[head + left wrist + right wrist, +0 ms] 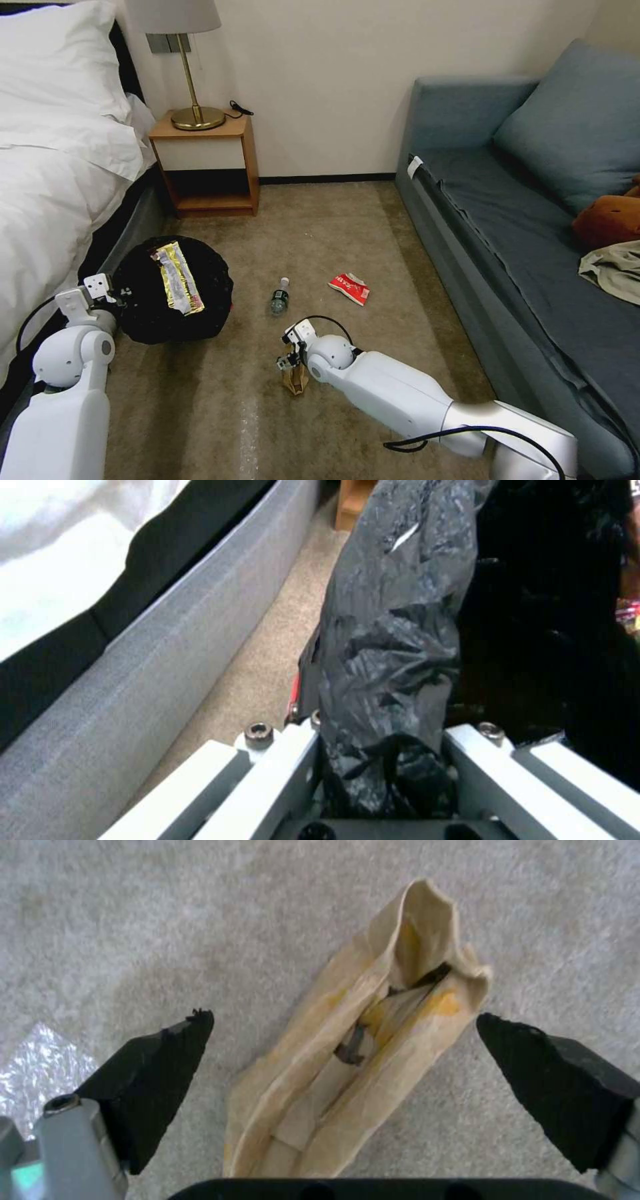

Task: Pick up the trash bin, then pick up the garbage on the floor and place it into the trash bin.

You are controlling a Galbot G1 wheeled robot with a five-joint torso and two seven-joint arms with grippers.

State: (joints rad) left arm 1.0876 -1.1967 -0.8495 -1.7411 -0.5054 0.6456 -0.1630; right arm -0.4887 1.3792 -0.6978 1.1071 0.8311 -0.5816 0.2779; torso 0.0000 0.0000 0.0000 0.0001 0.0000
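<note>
The right hand hangs low over the carpet with its two black pads spread wide, and the crumpled brown paper bag lies lengthwise between them, touching neither pad. From the head camera the bag shows just under that hand, in the middle of the floor.

The left hand is clamped on the crinkled black liner at the rim of the trash bin, which sits beside the bed. One yellow-green snack wrapper lies across the bin's mouth.

Four pieces of garbage are on the carpet: the paper bag, one clear, shiny plastic wrapper, one small clear bottle with a green label just beyond the right hand, and one red-and-white packet a little farther toward the sofa. The bottle and the packet lie apart from each other and from the bin.
</note>
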